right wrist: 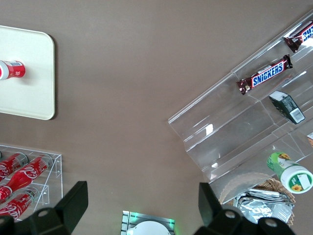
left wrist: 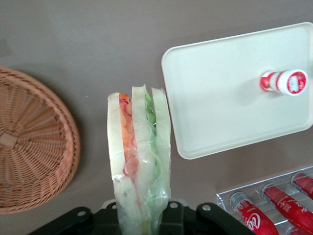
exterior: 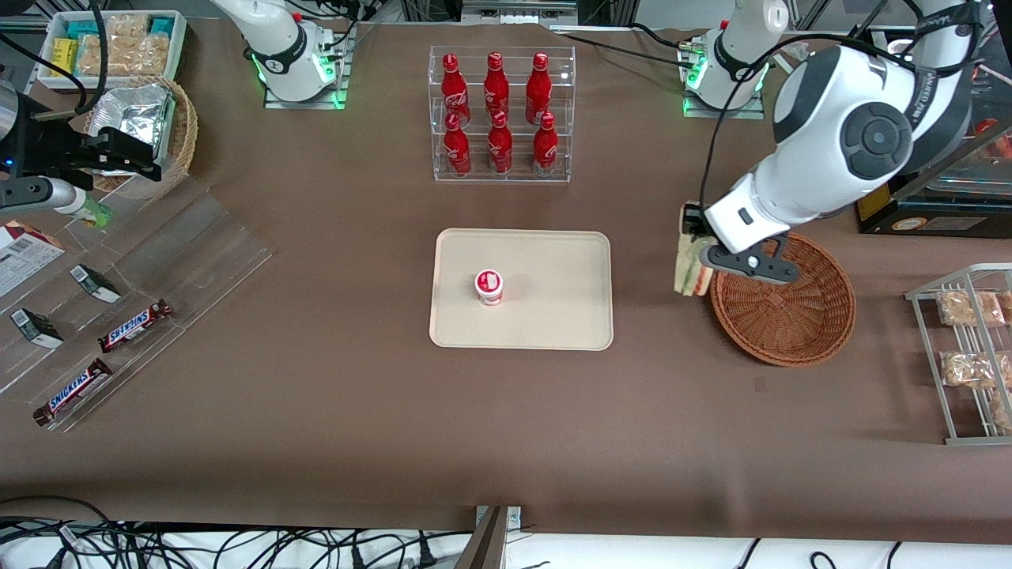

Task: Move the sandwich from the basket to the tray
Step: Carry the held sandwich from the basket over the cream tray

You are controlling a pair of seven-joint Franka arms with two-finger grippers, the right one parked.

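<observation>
My left gripper [exterior: 696,265] is shut on the wrapped sandwich [exterior: 691,269] and holds it in the air between the reddish-brown wicker basket [exterior: 791,316] and the cream tray [exterior: 553,316]. In the left wrist view the sandwich [left wrist: 139,166] hangs from the gripper [left wrist: 142,223], white bread with orange, red and green layers, over bare table between the basket [left wrist: 34,147] and the tray [left wrist: 220,98]. The basket looks empty. A small red-and-white capped cup [exterior: 489,286] stands on the tray, also seen in the left wrist view [left wrist: 283,82].
A clear rack of red cola bottles [exterior: 500,114] stands farther from the front camera than the tray. A wire rack with bagged beige snacks [exterior: 968,348] lies toward the working arm's end. A clear display with Snickers bars [exterior: 134,325] and a tan basket with a foil bag [exterior: 146,126] lie toward the parked arm's end.
</observation>
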